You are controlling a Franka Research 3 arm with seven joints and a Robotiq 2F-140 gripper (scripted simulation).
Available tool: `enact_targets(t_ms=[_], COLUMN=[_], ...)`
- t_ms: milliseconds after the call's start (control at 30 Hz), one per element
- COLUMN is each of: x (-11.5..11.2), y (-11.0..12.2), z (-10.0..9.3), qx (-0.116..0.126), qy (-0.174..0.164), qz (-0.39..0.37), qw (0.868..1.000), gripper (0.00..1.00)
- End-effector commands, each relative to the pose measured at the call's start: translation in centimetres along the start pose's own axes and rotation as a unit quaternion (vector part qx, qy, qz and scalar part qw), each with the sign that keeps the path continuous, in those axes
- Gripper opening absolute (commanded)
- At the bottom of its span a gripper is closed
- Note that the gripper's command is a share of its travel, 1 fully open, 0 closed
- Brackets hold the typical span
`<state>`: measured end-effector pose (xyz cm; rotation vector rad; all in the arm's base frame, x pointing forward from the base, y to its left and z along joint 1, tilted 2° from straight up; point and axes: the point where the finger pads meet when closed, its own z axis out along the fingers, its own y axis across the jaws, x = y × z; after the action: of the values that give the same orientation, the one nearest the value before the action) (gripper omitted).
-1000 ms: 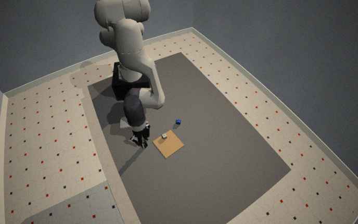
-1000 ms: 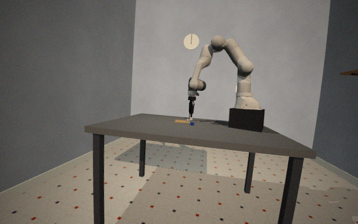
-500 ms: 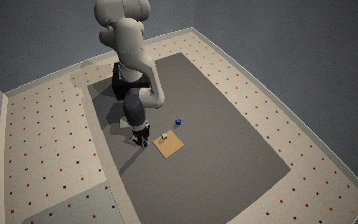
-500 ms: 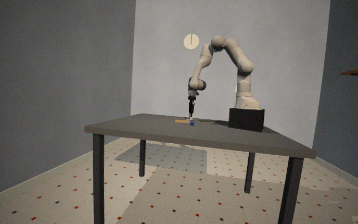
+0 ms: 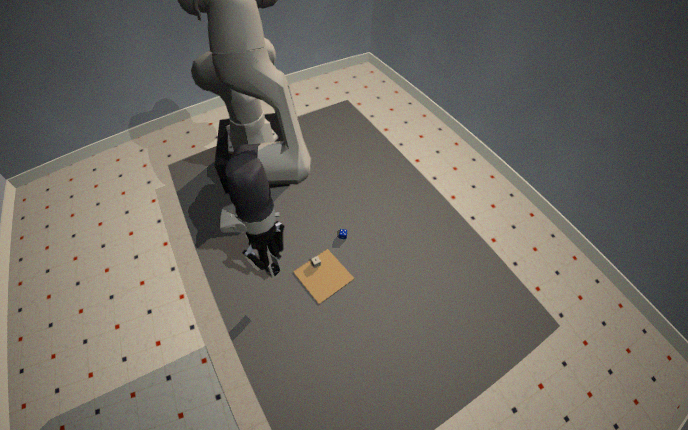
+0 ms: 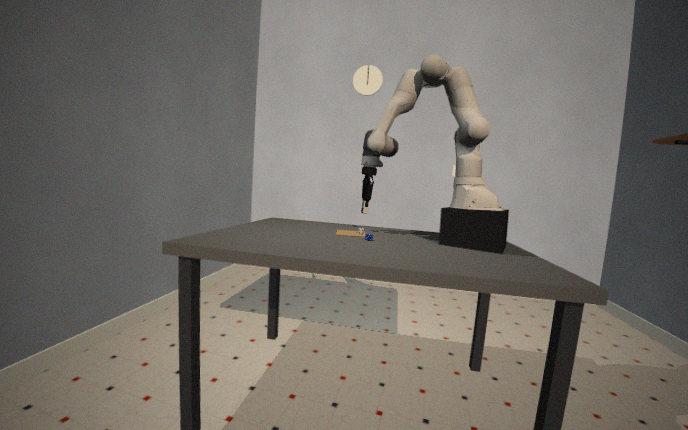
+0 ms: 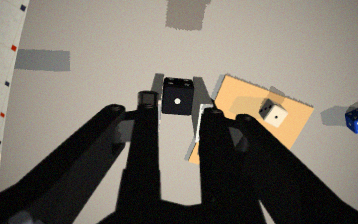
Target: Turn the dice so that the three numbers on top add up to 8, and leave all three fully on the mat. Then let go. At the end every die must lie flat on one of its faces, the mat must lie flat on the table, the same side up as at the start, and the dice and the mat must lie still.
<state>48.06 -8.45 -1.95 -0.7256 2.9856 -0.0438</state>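
Black die (image 7: 178, 98) was found clamped in the gripper (image 5: 274, 272) (image 6: 365, 208) (image 7: 177, 89) above the table (image 5: 405, 283) (image 6: 324, 248) (image 7: 100, 30), the white die (image 5: 315, 261) (image 6: 361, 230) (image 7: 275, 115) being seated near one mat (image 5: 327, 281) (image 6: 347, 233) (image 7: 292, 110) edge.

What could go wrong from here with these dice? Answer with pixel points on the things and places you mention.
The black die (image 7: 178, 97) is held off the table between the fingertips of the end effector (image 5: 274, 273) (image 6: 364, 211) (image 7: 177, 89), so it might slip and tumble to another face. Lowering it onto the orange mat (image 5: 329, 283) (image 6: 346, 233) (image 7: 295, 120) could knock the white die (image 5: 316, 261) (image 6: 360, 230) (image 7: 275, 116), which sits near the mat's edge. The blue die (image 5: 342, 233) (image 6: 369, 236) (image 7: 353, 121) is off the mat and could be left there.
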Motion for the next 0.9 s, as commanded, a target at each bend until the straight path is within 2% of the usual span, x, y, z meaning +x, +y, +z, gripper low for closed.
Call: enact_targets(t_ms=[0,500,533,600,633,667,867], x=[0.9,0.8,0.1,-3.4,-3.4,-4.8,-5.5], y=[0.9,1.0,1.5,4.5,4.5,5.9,6.6], z=[-0.7,-1.0,-1.0,-1.1,-1.1,-1.1,-1.1], qx=[-0.01,-0.01,-0.01,-0.009,-0.009,-0.009,-0.008], qy=[0.018,0.018,0.018,0.018,0.018,0.019,0.019], qz=[0.014,0.016,0.027,0.081,0.081,0.104,0.115], qw=[1.0,1.0,0.999,0.997,0.997,0.994,0.993], gripper=[0.13,0.13,0.13,0.13,0.13,0.13,0.13])
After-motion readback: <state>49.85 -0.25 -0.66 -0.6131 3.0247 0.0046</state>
